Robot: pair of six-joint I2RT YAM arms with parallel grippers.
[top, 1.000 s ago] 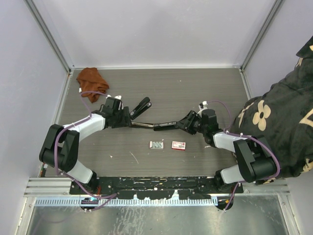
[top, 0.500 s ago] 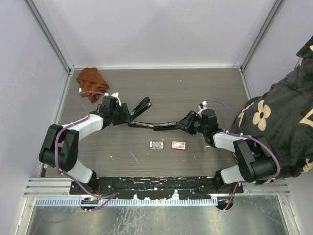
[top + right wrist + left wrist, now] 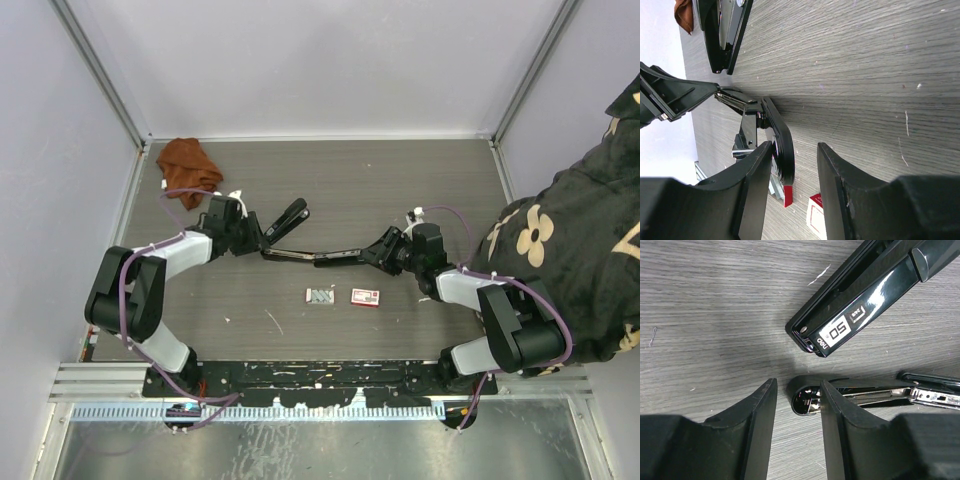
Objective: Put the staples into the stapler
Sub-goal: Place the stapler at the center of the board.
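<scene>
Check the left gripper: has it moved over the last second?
Yes, slightly. In the top view the left gripper has shifted up the picture, while the opened stapler lies where it was.

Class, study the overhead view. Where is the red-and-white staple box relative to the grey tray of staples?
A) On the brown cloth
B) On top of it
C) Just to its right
C: the red-and-white box lies just right of the grey tray, with a gap between them.
</scene>
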